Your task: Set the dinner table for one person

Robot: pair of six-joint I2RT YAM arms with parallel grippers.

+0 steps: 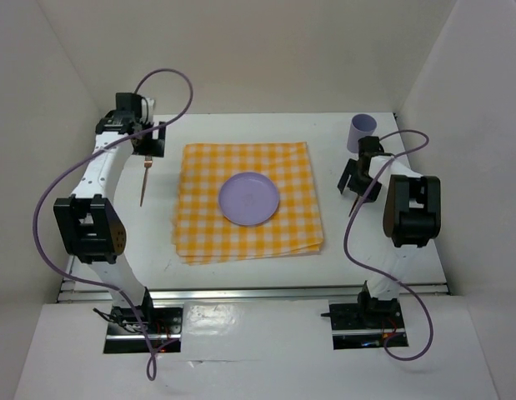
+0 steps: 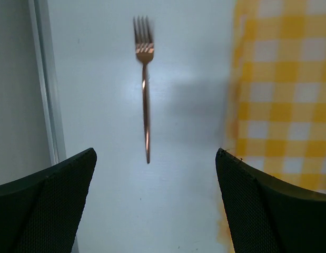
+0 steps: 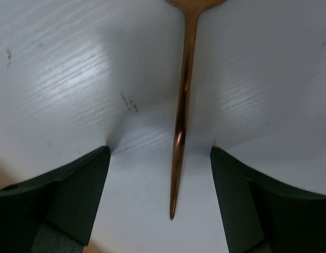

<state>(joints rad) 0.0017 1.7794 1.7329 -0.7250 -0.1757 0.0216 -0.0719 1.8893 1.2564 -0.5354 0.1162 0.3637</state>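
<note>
The white dinner table (image 1: 157, 242) carries a yellow-and-white checked cloth (image 1: 247, 200) with a lavender plate (image 1: 250, 198) at its centre. A copper fork (image 1: 144, 183) lies on the table left of the cloth. My left gripper (image 1: 149, 147) hovers at its far end. In the left wrist view the fork (image 2: 145, 89) lies flat, tines away, and my left gripper (image 2: 155, 158) is open and holds nothing. My right gripper (image 1: 358, 183) stands right of the cloth. It (image 3: 158, 158) is open astride a copper utensil handle (image 3: 183, 116) that lies untouched on the table, its head cut off by the frame.
A lavender cup (image 1: 362, 129) stands at the back right, just behind the right gripper. White walls enclose the table on three sides. A metal rail (image 1: 258, 292) runs along the near edge. Purple cables loop beside both arms.
</note>
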